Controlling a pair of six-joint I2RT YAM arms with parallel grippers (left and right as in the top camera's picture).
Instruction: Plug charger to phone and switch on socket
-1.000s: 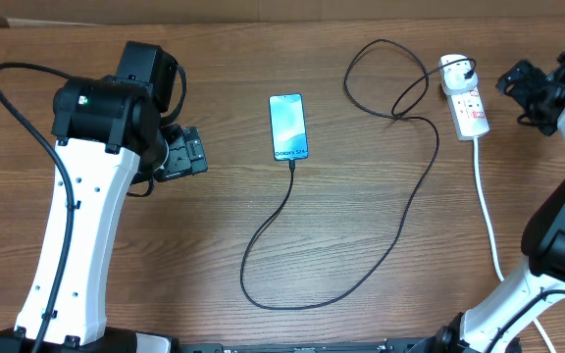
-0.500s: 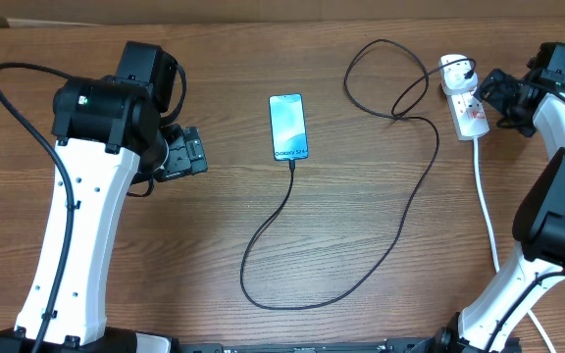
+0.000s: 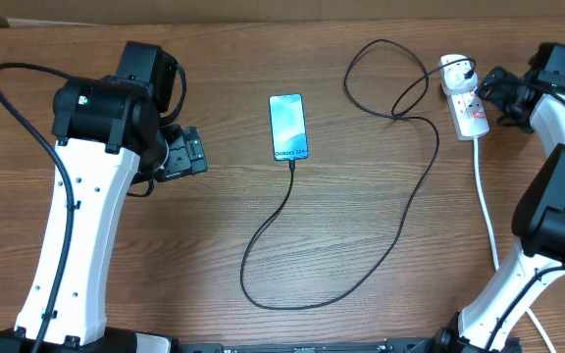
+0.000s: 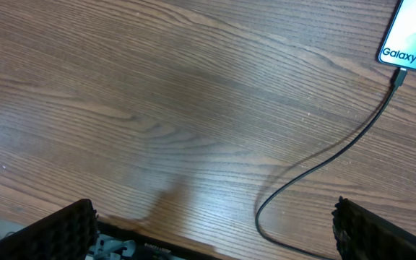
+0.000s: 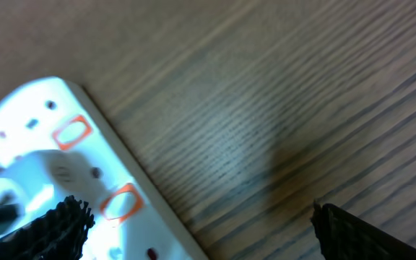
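Overhead, we see the right gripper (image 3: 493, 98), jaws wide, just beside the socket (image 3: 470, 116) at two o'clock, nearer than a second ago. The charger (image 3: 415, 186) runs from the socket to the phone (image 3: 288, 126) at twelve o'clock. The left gripper (image 3: 200, 153), also spread, sits unmoved at nine.

- bare table (image 3: 224, 59) lies between the left gripper (image 3: 192, 154) and the phone (image 3: 287, 126), giving an open lane.
- the charger (image 3: 290, 172) loops wide across the middle (one coil beside the socket (image 3: 467, 106)), fencing phone from socket.
- the white cord (image 3: 477, 157) trails toward the near edge beside the right arm.
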